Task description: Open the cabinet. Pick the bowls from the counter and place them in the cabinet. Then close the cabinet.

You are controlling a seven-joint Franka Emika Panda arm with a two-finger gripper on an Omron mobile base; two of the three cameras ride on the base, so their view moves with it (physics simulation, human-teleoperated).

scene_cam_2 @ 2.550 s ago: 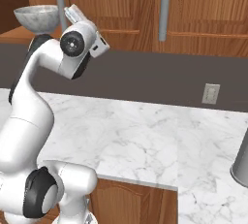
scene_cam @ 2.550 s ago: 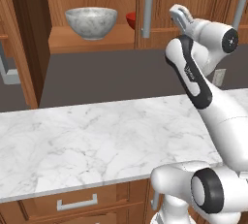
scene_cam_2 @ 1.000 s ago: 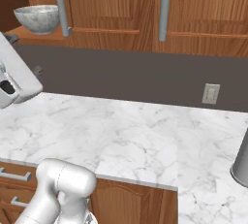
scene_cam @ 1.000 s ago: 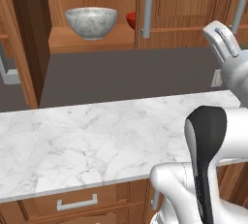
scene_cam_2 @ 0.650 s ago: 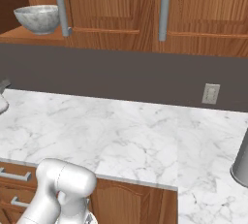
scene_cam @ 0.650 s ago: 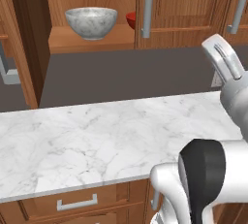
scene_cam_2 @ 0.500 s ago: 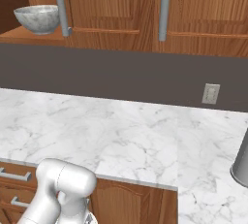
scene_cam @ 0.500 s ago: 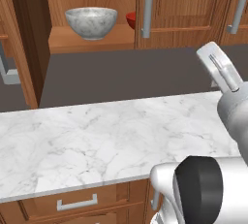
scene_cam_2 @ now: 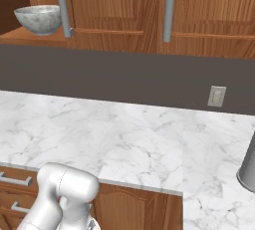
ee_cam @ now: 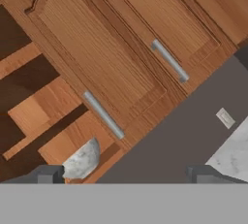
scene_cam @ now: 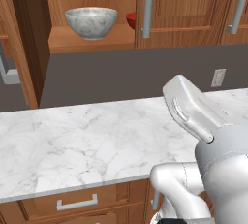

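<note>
A dark grey backsplash wall (scene_cam: 121, 72) is running between the upper woodwork and the worktop, and a pale outlet plate (scene_cam_2: 216, 96) is sitting on it toward the right. Reddish-brown base units are lying below, where a drawer front (scene_cam: 72, 203) is carrying a short horizontal grey handle (scene_cam: 76, 203). Further drawers (scene_cam_2: 12, 186) are showing at the lower left of the right base view. A grey metal cylinder (scene_cam_2: 247, 167) is standing at the right edge. Even, shadowless light is covering the room.
</note>
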